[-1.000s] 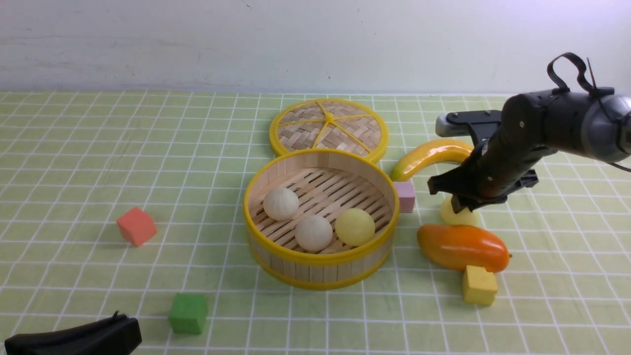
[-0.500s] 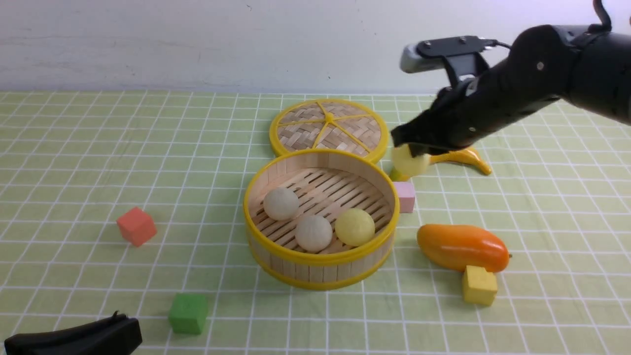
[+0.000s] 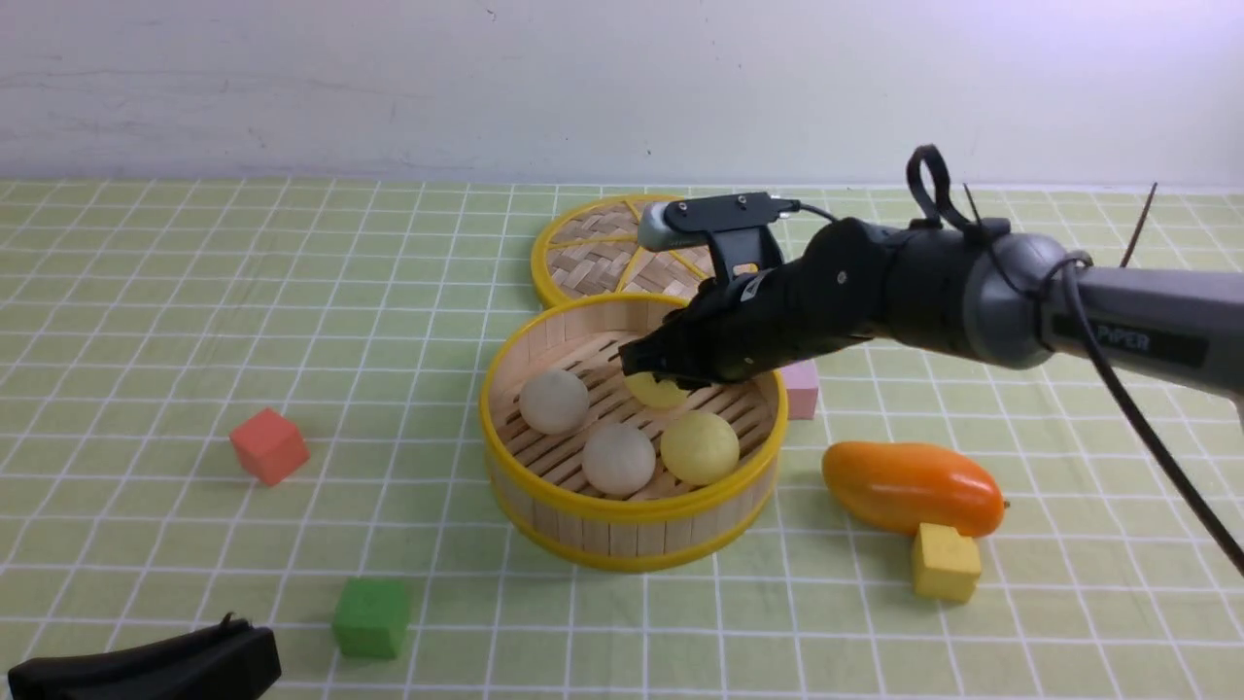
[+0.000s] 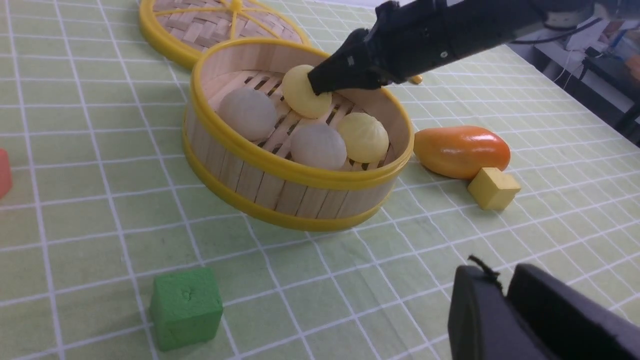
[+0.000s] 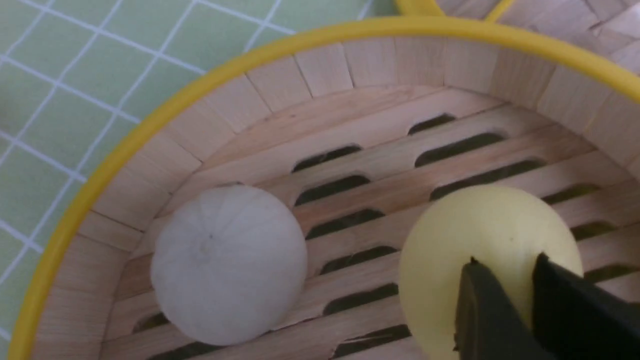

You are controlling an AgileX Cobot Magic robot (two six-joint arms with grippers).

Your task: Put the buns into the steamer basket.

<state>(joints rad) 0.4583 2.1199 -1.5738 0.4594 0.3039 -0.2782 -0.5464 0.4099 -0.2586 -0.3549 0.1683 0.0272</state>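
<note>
The steamer basket stands mid-table. In it lie two off-white buns and one pale yellow bun. My right gripper reaches in over the basket's far right rim. It is shut on the second pale yellow bun, held low inside, behind the other buns. The right wrist view shows this bun between the fingertips, beside an off-white bun on the slotted floor. My left gripper rests at the near left, shut and empty, and also shows in the left wrist view.
The woven lid lies just behind the basket. A pink cube sits at the basket's right. An orange mango and a yellow cube lie further right. A red cube and a green cube sit to the left.
My right gripper lifted the yellow bun from beside the mango, carried it up and leftwards, then lowered it into the basket. The left arm has not moved.
</note>
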